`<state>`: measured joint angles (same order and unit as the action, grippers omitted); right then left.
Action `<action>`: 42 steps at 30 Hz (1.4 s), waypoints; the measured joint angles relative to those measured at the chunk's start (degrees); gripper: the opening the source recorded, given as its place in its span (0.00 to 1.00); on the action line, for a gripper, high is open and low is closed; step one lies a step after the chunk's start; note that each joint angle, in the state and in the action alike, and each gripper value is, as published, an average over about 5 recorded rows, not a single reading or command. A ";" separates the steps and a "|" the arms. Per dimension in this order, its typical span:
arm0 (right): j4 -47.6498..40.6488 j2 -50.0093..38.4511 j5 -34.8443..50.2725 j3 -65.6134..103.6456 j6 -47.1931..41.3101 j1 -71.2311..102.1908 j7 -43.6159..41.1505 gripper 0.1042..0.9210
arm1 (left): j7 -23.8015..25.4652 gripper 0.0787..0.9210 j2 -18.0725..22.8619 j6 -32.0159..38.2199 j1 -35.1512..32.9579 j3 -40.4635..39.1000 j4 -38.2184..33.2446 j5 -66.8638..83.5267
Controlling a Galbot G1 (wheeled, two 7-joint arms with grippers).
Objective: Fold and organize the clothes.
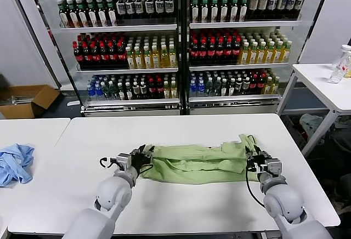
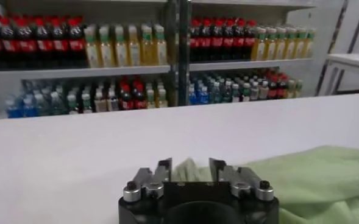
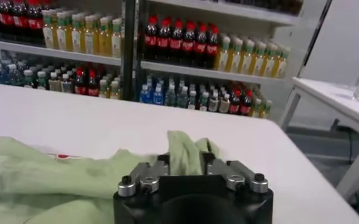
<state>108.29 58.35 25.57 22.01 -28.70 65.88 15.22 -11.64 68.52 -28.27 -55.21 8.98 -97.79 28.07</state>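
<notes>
The pale-green T-shirt (image 1: 197, 162) lies on the white table (image 1: 181, 206) as a long crumpled band running left to right. My left gripper (image 1: 146, 153) is at its left end, with cloth bunched between the fingers; in the left wrist view (image 2: 189, 167) a peak of the shirt (image 2: 313, 176) fills the gap. My right gripper (image 1: 252, 160) is at the right end, opening around a raised fold; the right wrist view (image 3: 185, 159) shows the shirt (image 3: 45, 176) standing up between the fingers. A sliver of red print (image 3: 60, 156) shows.
A light blue garment (image 1: 13, 162) lies on the adjoining table at the left. Glass-door drink fridges (image 1: 178, 41) stand behind. A white side table (image 1: 323, 85) with bottles (image 1: 341, 63) stands at the right. A cardboard box (image 1: 27, 101) sits on the floor at the left.
</notes>
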 measured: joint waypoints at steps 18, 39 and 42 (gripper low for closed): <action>8.29 -3.53 -1.31 5.41 1.65 7.27 -0.10 0.88 | -6.69 0.73 7.51 -3.33 -4.38 -0.78 1.25 -13.40; 9.88 -5.78 1.24 6.32 3.45 6.94 0.24 0.88 | -7.23 0.04 4.56 -3.59 -8.51 9.09 -1.85 -1.37; 9.86 -5.73 1.50 5.94 3.65 6.48 0.32 0.88 | -7.22 0.02 2.30 -3.69 -10.31 12.96 -3.67 1.53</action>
<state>118.15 52.61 27.07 27.94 -25.05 72.35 15.54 -18.86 70.82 -31.96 -65.52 21.94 -101.46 29.60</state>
